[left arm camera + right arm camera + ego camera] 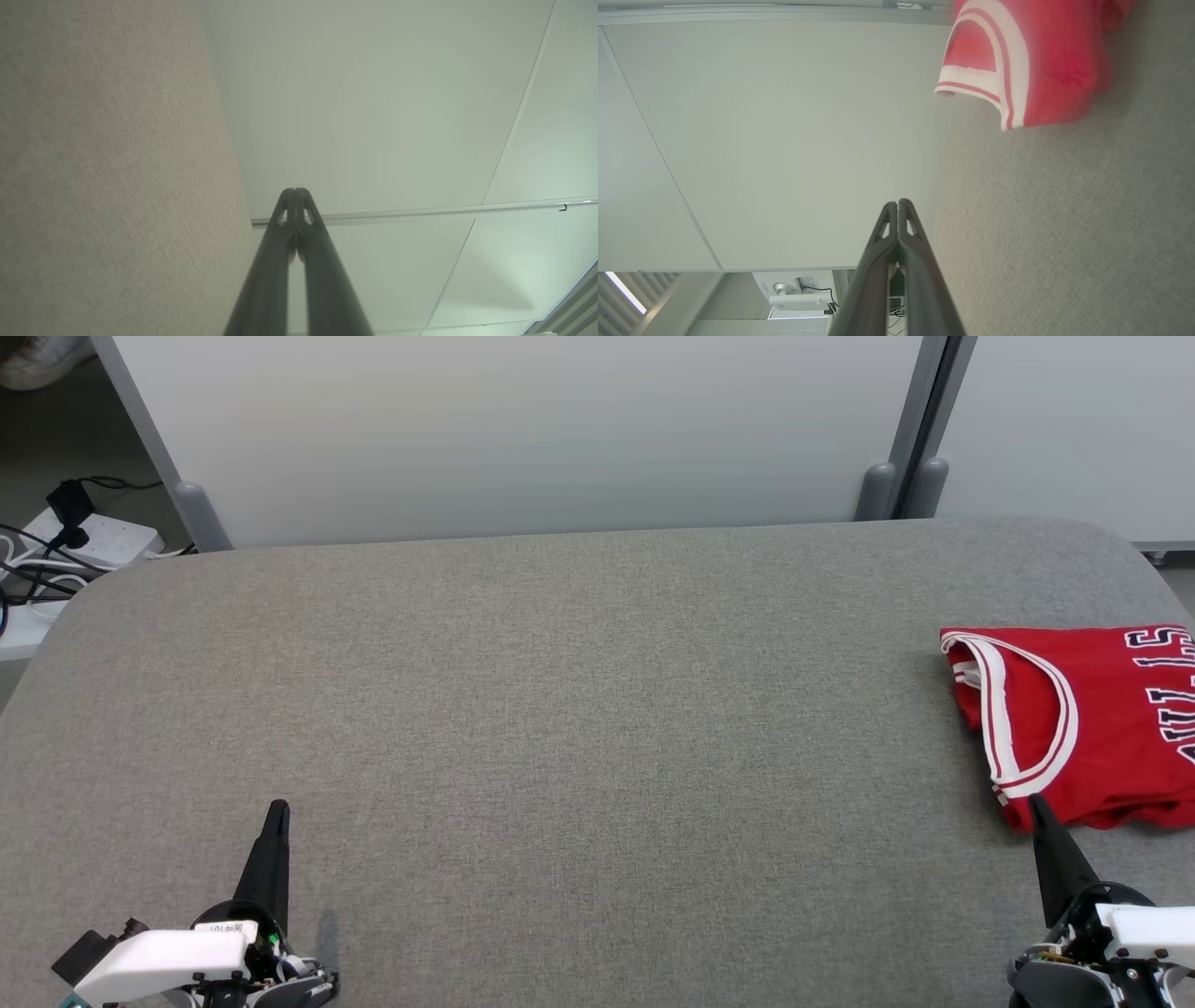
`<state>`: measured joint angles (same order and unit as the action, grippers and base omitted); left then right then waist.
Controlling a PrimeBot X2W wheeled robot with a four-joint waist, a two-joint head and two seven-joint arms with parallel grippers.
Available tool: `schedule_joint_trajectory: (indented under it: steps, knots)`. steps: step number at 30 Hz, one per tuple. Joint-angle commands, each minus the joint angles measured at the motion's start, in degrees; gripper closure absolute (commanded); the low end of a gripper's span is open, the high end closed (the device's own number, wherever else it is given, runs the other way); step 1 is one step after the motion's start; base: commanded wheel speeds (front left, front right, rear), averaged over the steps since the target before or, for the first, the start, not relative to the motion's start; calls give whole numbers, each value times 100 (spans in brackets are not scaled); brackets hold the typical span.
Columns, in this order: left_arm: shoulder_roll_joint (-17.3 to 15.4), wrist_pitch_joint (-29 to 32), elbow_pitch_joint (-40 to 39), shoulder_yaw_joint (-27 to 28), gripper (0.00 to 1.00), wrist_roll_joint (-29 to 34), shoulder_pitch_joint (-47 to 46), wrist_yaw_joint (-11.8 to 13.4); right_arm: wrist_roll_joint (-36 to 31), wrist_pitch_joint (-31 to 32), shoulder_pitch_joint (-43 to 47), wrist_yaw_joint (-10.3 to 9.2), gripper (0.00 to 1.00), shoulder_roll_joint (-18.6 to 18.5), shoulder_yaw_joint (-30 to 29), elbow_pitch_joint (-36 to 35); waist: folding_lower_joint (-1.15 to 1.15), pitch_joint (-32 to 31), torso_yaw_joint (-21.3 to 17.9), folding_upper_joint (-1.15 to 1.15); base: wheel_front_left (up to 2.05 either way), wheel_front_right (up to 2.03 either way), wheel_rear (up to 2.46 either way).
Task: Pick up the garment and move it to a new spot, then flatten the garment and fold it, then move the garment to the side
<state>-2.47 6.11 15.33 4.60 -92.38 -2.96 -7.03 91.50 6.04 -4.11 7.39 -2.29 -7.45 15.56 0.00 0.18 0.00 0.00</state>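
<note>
The garment [1092, 723] is a red sleeveless jersey with white trim and dark lettering, folded flat at the right edge of the grey table [560, 709]. My right gripper [1034, 803] rests at the lower right, shut and empty, its tip just in front of the jersey's near edge. The right wrist view has the garment [1045, 60] at the top right, beyond the shut right gripper [898, 203]. My left gripper [278, 807] sits at the lower left, shut on nothing, far from the jersey. In the left wrist view the left gripper [295, 191] points along the table toward the wall.
White wall panels [523, 429] with grey posts [878, 490] stand behind the table. A power strip with black cables [84, 537] lies on the floor at the far left. The table's rounded far corners sit near those panels.
</note>
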Motion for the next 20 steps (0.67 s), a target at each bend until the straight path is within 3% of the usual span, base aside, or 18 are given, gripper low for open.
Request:
schedule_joint_trajectory:
  steps: [1,20]
  knots:
    - [-47,35,-129,190,100,20,-322,-46,67,45,-208,10,100,-59,93,-154,0,0,0,0,0,0,0]
    - [-46,37,-129,192,100,22,-323,-46,67,45,-208,10,100,-59,94,-154,0,0,0,0,0,0,0]
